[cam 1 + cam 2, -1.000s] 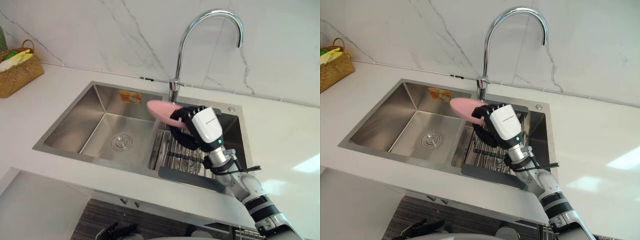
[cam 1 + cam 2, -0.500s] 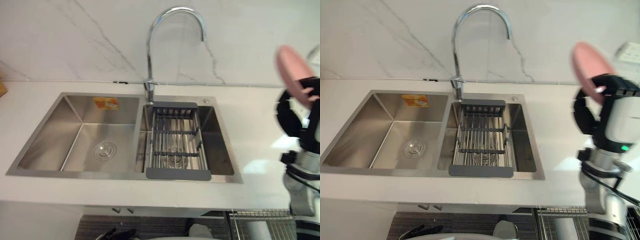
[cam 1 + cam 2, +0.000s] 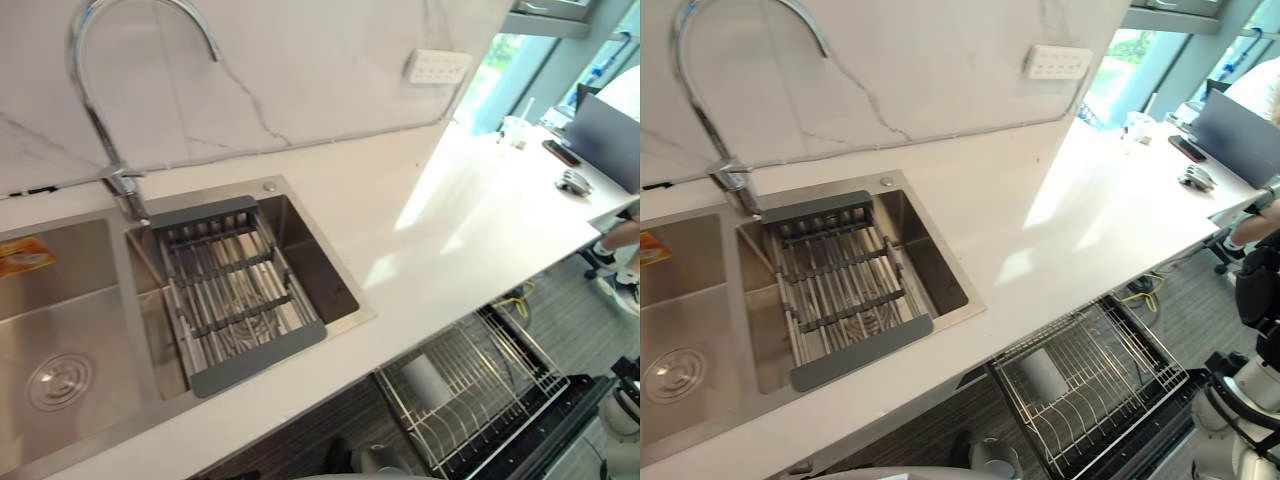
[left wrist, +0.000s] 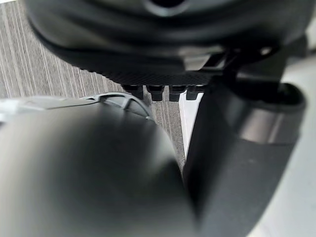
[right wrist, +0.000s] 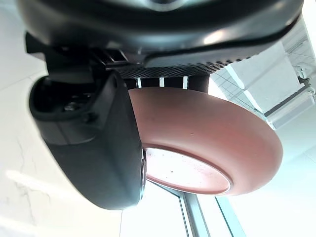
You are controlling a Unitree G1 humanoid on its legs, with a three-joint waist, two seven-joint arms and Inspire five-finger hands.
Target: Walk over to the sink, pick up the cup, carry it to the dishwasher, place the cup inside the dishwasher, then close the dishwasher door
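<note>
A pink cup (image 5: pixel 207 143) sits in my right hand (image 5: pixel 94 143), the thumb pressed on its side and the fingers curled over its top. From the head, this hand (image 3: pixel 1262 290) shows as a dark shape at the far right edge, out past the counter's end and above the floor. Below the counter, the dishwasher (image 3: pixel 1090 390) stands open with its wire rack pulled out. My left hand (image 4: pixel 163 44) hangs low over the striped floor, its fingers hidden.
The steel sink (image 3: pixel 60 300) with a slatted drainer (image 3: pixel 235 290) and a tall tap (image 3: pixel 100 100) lies at the left. A pale cup (image 3: pixel 1040 372) sits in the dishwasher rack. At the far right, a person (image 3: pixel 625 95) sits behind a laptop (image 3: pixel 1240 120).
The camera has swung right, from the sink to the counter's end and the open dishwasher. My right hand has carried the pink cup from over the sink to the far right.
</note>
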